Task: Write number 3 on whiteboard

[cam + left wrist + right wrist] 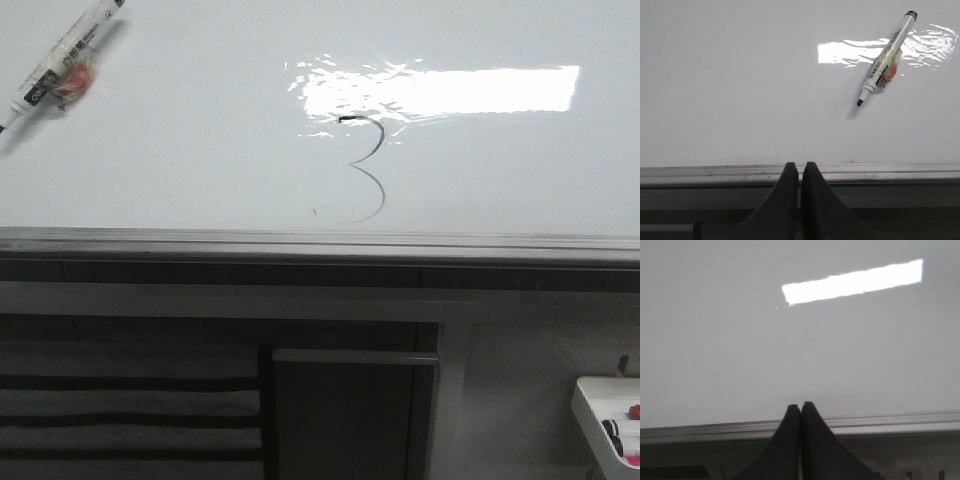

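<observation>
A thin black number 3 is drawn near the middle of the whiteboard, just under a bright glare patch. A white marker with a black tip lies uncapped on the board at the far left; the left wrist view shows the marker lying loose, well away from the fingers. My left gripper is shut with nothing in it, its tips over the board's grey rail. My right gripper is shut and empty, also at the rail. Neither gripper appears in the front view.
Below the board's rail are dark slatted cabinet panels and a grey door with a bar handle. A white tray holding small items sits at the lower right.
</observation>
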